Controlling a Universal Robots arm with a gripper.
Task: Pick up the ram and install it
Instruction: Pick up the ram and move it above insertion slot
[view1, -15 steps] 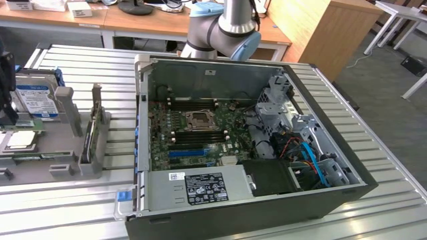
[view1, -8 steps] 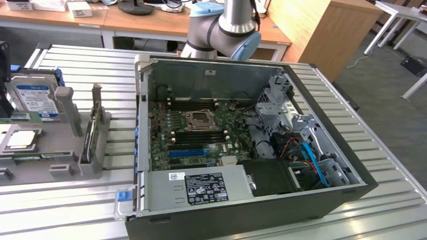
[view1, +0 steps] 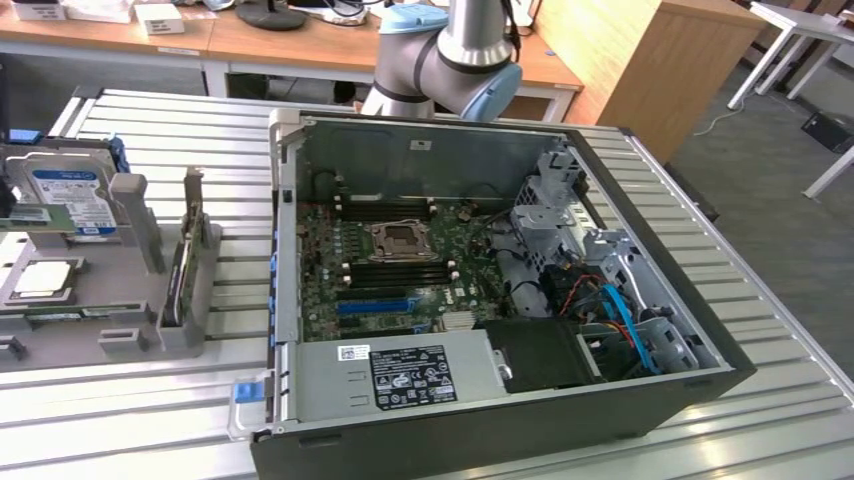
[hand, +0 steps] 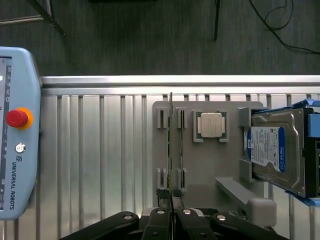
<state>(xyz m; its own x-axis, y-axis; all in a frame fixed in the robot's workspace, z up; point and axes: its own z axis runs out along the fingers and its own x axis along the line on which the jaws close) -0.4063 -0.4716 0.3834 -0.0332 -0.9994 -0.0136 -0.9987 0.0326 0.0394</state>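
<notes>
Ram (hand: 171, 150) edge-on at the slots of the grey holder (hand: 210, 170) | you see the gripper (hand: 171, 214) clamped on one end of it | second stick (hand: 181, 150) slotted just beside

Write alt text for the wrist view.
The hand is shut on the ram, seen edge-on as a thin line, over a grey holder carrying a processor chip and a blue-labelled hard drive. A teach pendant lies nearby.

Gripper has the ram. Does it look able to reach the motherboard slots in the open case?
Likely yes. The gripper is shut on the ram, the case lies open on top, and the slots beside the socket look unobstructed, with the cables off to the side.
</notes>
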